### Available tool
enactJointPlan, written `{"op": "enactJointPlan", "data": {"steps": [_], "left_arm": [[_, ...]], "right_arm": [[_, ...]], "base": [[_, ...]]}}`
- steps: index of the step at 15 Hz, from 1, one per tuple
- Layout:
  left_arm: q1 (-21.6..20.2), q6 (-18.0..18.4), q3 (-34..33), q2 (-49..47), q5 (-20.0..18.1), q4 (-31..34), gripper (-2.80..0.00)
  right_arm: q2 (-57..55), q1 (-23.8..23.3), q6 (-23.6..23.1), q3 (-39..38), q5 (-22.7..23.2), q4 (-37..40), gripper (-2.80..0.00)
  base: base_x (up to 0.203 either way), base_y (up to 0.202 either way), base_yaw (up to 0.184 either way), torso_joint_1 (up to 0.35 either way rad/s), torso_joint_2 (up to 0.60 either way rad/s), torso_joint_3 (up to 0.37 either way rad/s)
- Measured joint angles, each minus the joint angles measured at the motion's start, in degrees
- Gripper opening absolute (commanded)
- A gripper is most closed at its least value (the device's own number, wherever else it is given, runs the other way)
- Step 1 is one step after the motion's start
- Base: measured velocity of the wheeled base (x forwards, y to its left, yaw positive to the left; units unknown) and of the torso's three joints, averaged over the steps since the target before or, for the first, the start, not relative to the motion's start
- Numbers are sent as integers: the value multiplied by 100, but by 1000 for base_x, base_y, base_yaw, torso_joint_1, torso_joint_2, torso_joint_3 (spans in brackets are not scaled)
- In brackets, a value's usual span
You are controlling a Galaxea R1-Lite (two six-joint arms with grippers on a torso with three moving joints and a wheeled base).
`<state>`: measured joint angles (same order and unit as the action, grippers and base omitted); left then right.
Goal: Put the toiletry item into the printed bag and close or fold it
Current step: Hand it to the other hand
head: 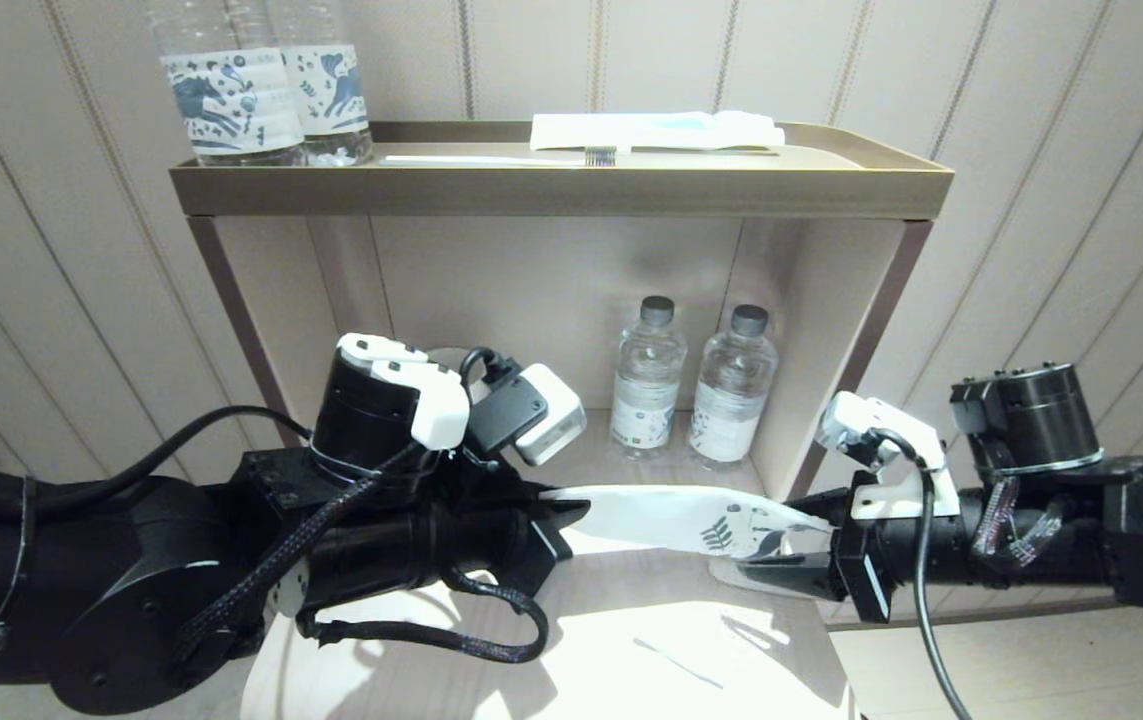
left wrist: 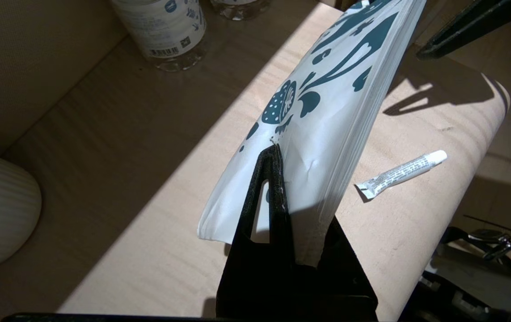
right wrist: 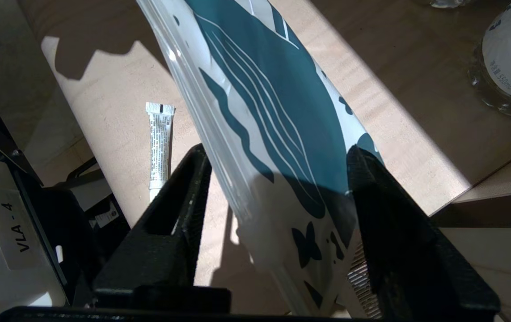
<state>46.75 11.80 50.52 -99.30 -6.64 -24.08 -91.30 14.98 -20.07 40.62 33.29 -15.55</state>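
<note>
The left end effector is clamped tight on the plain white end of the printed bag, holding it up off the bench. At the printed end, the right end effector stands with its fingers apart on either side of the bag (one pad touches it, the other stands off). The small toiletry tube lies on the bench beneath the bag.
</note>
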Motion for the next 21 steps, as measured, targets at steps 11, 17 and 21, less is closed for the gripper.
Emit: {"op": "enactJointPlan", "data": {"steps": [11,17,21], "left_arm": [[53,57,-72,-3,-254,-1,-280],[216,71,65,-172,-243,-3,-280],[276,77,159,-283,-220,-3,-280]], "right_arm": [[-43,121,19,182,5,28,-280],[-221,579,133,715,-57,413,-280],[-280,675,130,858,-69,497,-280]], "base": [[0,0,0,0,0,0],[0,0,0,0,0,0],[0,0,0,0,0,0]]}}
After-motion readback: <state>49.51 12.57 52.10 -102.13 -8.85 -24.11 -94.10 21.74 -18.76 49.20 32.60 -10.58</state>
